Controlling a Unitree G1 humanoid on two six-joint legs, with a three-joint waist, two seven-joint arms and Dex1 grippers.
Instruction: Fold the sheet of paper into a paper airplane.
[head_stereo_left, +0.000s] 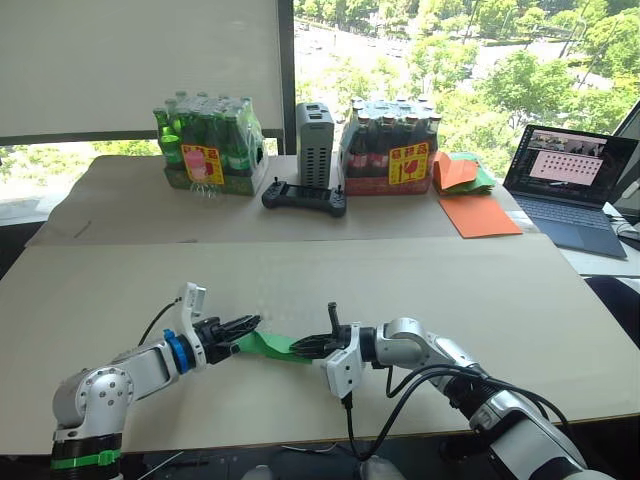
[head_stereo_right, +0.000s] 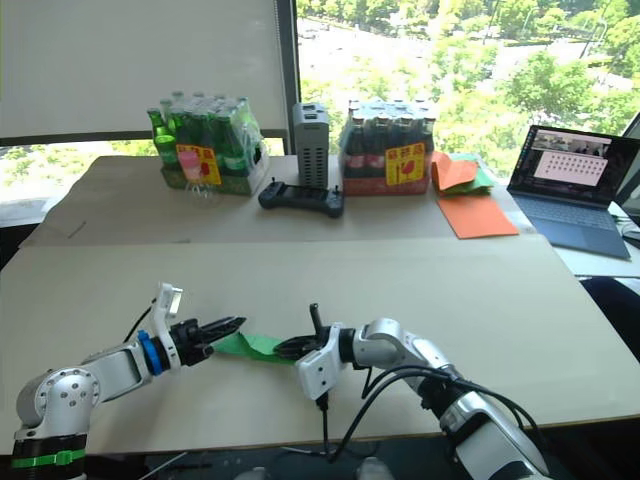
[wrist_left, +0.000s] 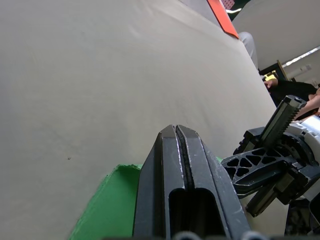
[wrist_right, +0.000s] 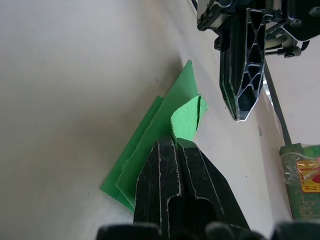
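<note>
The greatest risk is judged to be a tear or a skewed crease: the thin green paper is held only at its right end, and any pull of the right arm, or a twist of its wrist, would be carried straight into the folded layers. A slip from the right gripper's pinch would let the layers spring open and the fold be lost.

The left gripper (head_stereo_left: 245, 325) is seen with its fingers pressed together at the left end of the sheet of paper (head_stereo_left: 268, 346); no paper is caught between them. The sheet is already folded into a narrow, layered wedge, held low over the near part of the table (head_stereo_left: 480, 290) between the two grippers. The right gripper (head_stereo_left: 303, 347) is clamped on its right end, one flap curling up beside the fingers (wrist_right: 172, 170).
</note>
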